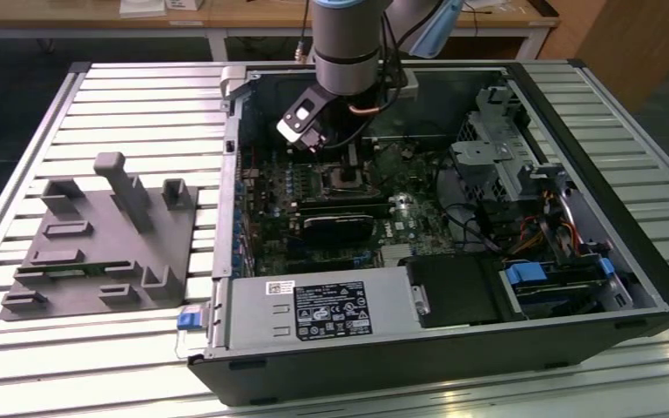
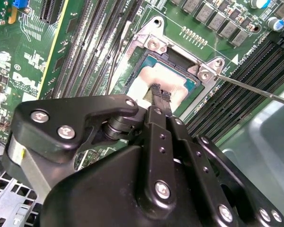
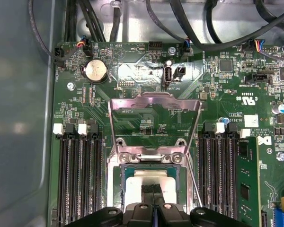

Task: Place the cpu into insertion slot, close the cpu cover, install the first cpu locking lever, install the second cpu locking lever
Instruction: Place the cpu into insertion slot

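Observation:
The cpu (image 2: 144,81) (image 3: 136,183) lies flat in the insertion slot (image 2: 154,45) (image 3: 120,158), pale metal face up, green edge showing around it. My gripper (image 2: 160,91) (image 3: 153,189) is shut, its two black fingertips together just over the middle of the cpu's face; contact cannot be judged. The cpu cover (image 3: 154,101) stands raised on its hinge beyond the socket. A thin wire locking lever (image 2: 255,90) sticks out from one socket corner, unlatched. In the exterior view the gripper (image 1: 352,161) hangs over the slot (image 1: 344,180) inside the open computer case.
Long black memory slots (image 3: 78,175) flank the socket, and a green card (image 3: 246,179) stands beside them. Cables (image 3: 189,23) run along the board's far edge. In the exterior view a power supply (image 1: 323,309), drive cage (image 1: 503,144) and grey fixture (image 1: 102,235) surround the work area.

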Robot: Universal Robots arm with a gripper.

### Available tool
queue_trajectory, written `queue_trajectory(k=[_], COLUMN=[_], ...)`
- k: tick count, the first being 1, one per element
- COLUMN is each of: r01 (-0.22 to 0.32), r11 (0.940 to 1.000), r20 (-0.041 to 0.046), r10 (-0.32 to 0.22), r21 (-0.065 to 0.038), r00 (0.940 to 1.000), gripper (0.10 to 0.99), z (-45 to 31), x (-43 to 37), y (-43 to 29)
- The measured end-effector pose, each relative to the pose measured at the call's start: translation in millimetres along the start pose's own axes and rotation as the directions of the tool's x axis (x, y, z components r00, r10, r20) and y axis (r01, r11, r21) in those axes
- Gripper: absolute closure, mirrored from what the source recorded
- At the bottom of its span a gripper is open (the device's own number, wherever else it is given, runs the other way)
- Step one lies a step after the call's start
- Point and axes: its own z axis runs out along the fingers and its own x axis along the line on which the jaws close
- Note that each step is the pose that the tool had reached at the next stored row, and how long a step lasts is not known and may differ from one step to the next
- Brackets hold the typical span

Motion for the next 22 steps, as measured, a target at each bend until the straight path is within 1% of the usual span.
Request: queue_trajectory(k=[3,6,9,11,15,22], r01=[0.0,0.0,0.0,0.0,0.0,0.0], r11=[1.0,1.0,1.0,1.0,1.0,1.0], r20=[0.0011,0.0002,0.0001,-0.0015,0.0,-0.0002], r10=[0.0,0.0,0.0,0.0,0.0,0.0], r21=[0.001,0.0,0.0,-0.001,0.0,0.0], r00=[1.0,1.0,1.0,1.0,1.0,1.0], gripper=[0.98,0.98,0.98,0.98,0.98,0.98], z=[1.6,2.0,1.9,0.8,-7.1,-29.7], x=[-0.2,0.0,0.0,0.2,0.0,-0.1], y=[-0.3,-0.3,-0.2,0.0,0.6,2.6])
